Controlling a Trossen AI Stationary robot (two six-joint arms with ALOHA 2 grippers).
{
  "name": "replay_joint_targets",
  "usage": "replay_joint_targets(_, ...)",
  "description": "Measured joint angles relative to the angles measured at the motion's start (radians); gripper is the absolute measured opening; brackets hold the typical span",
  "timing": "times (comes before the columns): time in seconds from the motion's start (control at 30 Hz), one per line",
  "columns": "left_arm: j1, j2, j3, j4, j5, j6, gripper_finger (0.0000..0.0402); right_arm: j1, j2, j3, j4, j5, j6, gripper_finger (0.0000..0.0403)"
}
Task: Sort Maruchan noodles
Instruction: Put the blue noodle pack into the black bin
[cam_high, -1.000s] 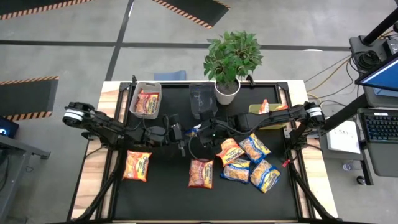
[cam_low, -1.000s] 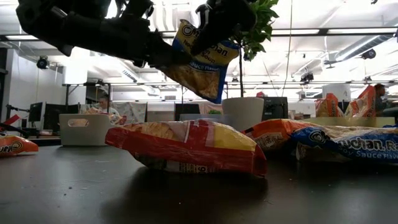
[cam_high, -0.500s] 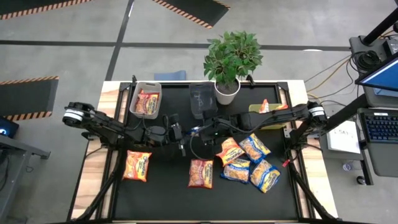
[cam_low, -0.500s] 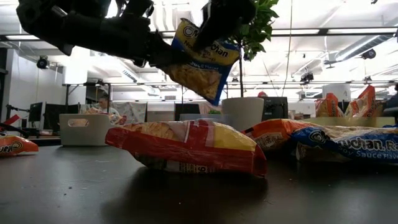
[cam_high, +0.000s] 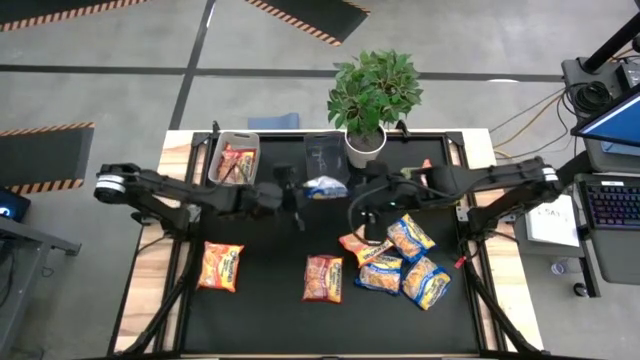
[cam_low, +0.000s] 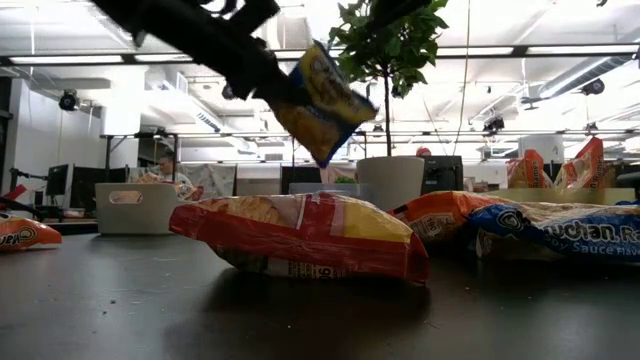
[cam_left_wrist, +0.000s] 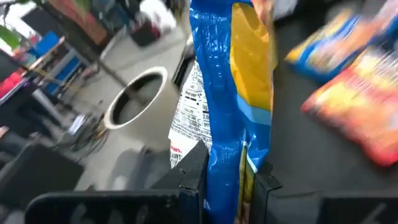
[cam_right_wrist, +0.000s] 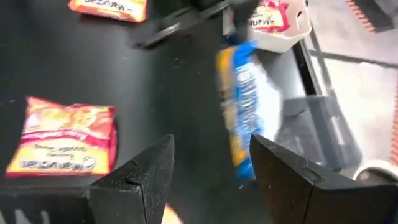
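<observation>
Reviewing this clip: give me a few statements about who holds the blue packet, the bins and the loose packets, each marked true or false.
1. The left tool is shut on the blue-and-yellow packet, held above the table. True.
2. The right tool also grips that packet. False: it is open and holds nothing, back over the packets at the right.
3. The grey bin holds red-orange packets. True.
4. The dark bin beside the potted plant is full of blue packets. False: no packet shows inside it.
5. One orange packet lies alone toward the table's left side. True.
</observation>
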Motion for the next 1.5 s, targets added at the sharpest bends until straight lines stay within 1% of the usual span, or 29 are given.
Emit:
replay_joint_targets(0.13, 0.09, 0.0, 0.119, -0.214, 0.003, 0.053, 0.0042, 0.042, -0.068, -0.088, 0.012, 0.001, 0.061, 0.0201)
replay_joint_targets(0.2, 0.141, 0.001, 0.17, -0.305, 0.031, 0.069, 0.0042, 0.066, -0.101, -0.146, 0.056, 0.001, 0.084, 0.0201)
replay_joint_targets(0.33, 0.262, 0.005, 0.245, -0.42, 0.184, 0.077, 0.0042, 0.107, -0.15, -0.266, 0.164, 0.001, 0.092, 0.0201)
replay_joint_targets(0.43, 0.355, 0.021, 0.283, -0.457, 0.277, 0.066, 0.0042, 0.124, -0.176, -0.346, 0.242, 0.001, 0.09, 0.0201)
replay_joint_targets(0.57, 0.447, 0.064, 0.34, -0.482, 0.361, 0.073, 0.0042, 0.127, -0.207, -0.437, 0.328, 0.001, 0.085, 0.0201)
replay_joint_targets(0.7, 0.489, 0.155, 0.43, -0.567, 0.381, 0.118, 0.0042, 0.126, -0.237, -0.502, 0.375, 0.001, 0.081, 0.0201)
replay_joint_targets(0.77, 0.506, 0.212, 0.503, -0.633, 0.419, 0.143, 0.0042, 0.125, -0.252, -0.519, 0.391, 0.002, 0.069, 0.0201)
replay_joint_targets(0.93, 0.547, 0.355, 0.683, -0.804, 0.445, 0.164, 0.0042, 0.125, -0.293, -0.528, 0.418, 0.028, 0.027, 0.0201)
replay_joint_targets(1.07, 0.577, 0.435, 0.787, -0.863, 0.487, 0.172, 0.0041, 0.125, -0.32, -0.526, 0.419, 0.029, -0.006, 0.0201)
replay_joint_targets(1.2, 0.588, 0.474, 0.831, -0.877, 0.504, 0.173, 0.004, 0.125, -0.345, -0.526, 0.419, 0.029, -0.041, 0.0201)
replay_joint_targets(1.5, 0.591, 0.507, 0.84, -0.885, 0.506, 0.158, 0.004, 0.125, -0.371, -0.526, 0.44, 0.029, -0.086, 0.0201)
